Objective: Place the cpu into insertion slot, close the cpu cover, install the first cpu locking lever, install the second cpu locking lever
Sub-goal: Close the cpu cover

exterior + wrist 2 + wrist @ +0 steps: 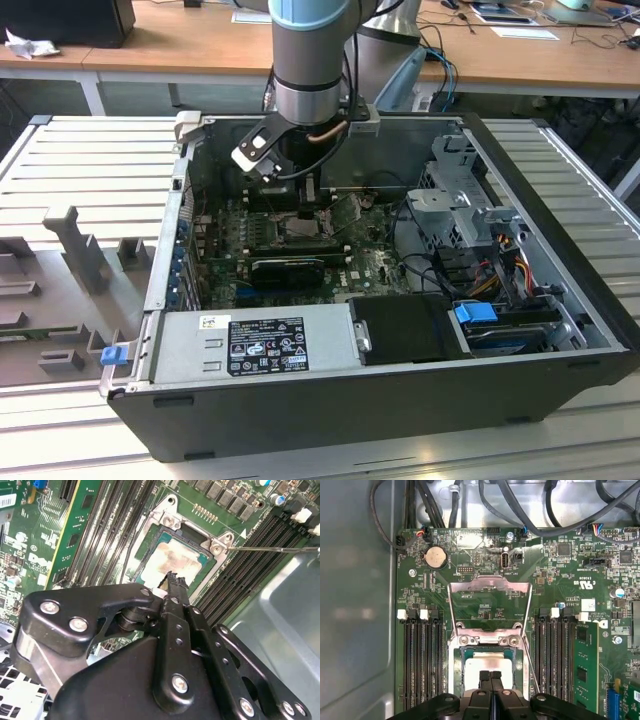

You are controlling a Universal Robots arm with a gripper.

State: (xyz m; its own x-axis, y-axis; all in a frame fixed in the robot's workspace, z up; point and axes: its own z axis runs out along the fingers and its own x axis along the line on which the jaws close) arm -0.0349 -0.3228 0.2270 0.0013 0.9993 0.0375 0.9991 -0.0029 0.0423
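Open black computer case point(330, 410) sits on a ribbed grey metal bench point(90, 160), wooden bench point(190, 45) behind; black tool point(490, 674), pressed together, over the silvery square cpu point(487, 661)

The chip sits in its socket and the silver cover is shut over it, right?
Not quite. The cpu sits in the insertion slot, but the cpu cover is open, flipped back off it, as the first wrist view shows.
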